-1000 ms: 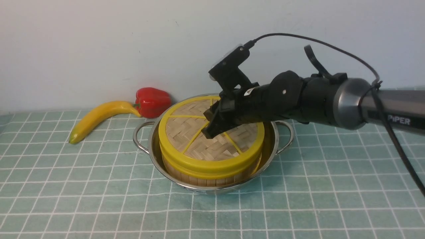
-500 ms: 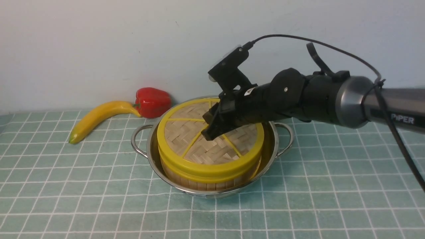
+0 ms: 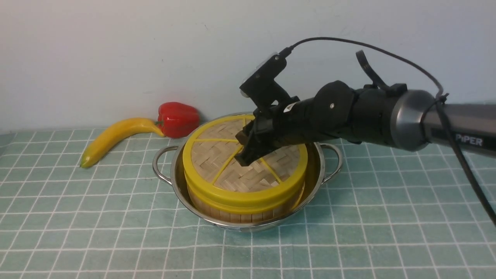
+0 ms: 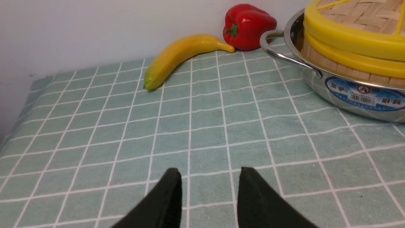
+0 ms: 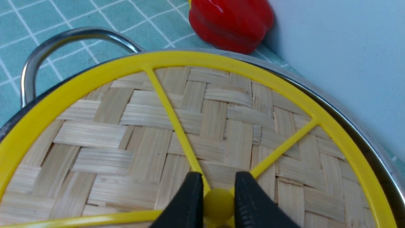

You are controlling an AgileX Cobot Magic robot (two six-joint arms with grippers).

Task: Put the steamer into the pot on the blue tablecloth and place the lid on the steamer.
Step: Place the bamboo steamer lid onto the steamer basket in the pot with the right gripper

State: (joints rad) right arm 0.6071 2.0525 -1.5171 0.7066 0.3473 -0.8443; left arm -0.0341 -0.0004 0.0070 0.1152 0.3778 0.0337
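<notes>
My right claw (image 5: 218, 202) pinches the lid's (image 3: 232, 162) knob (image 5: 219, 205), seating it centred on the steamer (image 3: 242, 207) in the pot (image 3: 316, 170). Left claw (image 4: 208, 190) idle, open, over the cloth (image 4: 190, 126).

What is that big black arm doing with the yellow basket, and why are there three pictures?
It is a robot with two arms, and each ends in a pincer called an end effector. One picture looks forward from between the arms; the other two come from small cameras on each wrist. On the blue tablecloth sits a shiny pot with a bamboo steamer inside, plus a banana and a red pepper. The right end effector pinches the little yellow knob of the woven lid, which rests on the steamer. The left end effector is open and empty, over bare cloth.
</notes>
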